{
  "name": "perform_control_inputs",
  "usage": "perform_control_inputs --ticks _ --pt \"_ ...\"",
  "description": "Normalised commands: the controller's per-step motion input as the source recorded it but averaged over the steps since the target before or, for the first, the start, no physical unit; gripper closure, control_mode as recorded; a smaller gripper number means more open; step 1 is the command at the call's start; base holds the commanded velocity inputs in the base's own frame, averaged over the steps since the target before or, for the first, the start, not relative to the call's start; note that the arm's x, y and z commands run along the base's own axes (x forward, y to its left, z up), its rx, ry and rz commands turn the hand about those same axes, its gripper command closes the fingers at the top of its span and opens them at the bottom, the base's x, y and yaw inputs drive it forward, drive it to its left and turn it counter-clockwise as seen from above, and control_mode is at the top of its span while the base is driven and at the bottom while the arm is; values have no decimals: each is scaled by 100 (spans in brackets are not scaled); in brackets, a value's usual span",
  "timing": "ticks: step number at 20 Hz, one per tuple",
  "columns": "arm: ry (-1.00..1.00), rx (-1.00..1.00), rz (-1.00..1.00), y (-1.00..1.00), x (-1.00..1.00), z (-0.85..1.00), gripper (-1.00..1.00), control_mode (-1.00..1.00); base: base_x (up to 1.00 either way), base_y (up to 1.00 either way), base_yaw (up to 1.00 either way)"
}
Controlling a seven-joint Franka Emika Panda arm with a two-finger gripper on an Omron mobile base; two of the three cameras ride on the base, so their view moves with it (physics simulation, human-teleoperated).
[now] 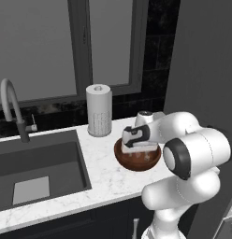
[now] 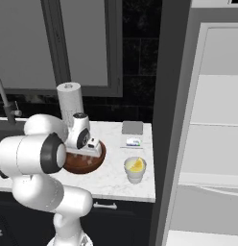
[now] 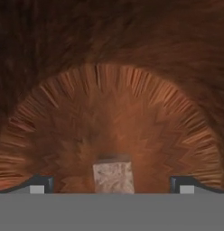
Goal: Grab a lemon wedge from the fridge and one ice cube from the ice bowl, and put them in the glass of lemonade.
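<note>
Ice cube (image 3: pixel 113 177) sits on the bowl (image 3: pixel 109 90) floor, at 6 o'clock in the hand view, midway between the two fingertips (image 3: pixel 38 185), so the gripper (image 3: pixel 112 186) is spread wide, holding nothing, straddling it. Step looks like the ice pick: lemon wedge (image 2: pixel 136 165) already floats in the glass (image 2: pixel 135 170), which stands at 3 o'clock of the bowl on the counter (image 2: pixel 116 185) in the right base view. Next move likely calls for a short drop, then closing squarely on the cube.

White marble counter (image 1: pixel 104 175), sunken grey sink (image 1: pixel 38 163), curved faucet (image 1: pixel 12 109), grey window (image 1: pixel 80 44), perhaps black-tiled wall (image 2: pixel 140 62)
</note>
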Motion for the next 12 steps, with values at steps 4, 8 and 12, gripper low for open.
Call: perform_control_inputs --ticks 4,8,12 --pt "0 0 0 0 0 -21 -100 -100 0 0 0" --pt "0 0 0 0 0 -6 -100 -100 0 0 0" --pt "0 0 0 0 0 0 -100 -100 0 0 0"
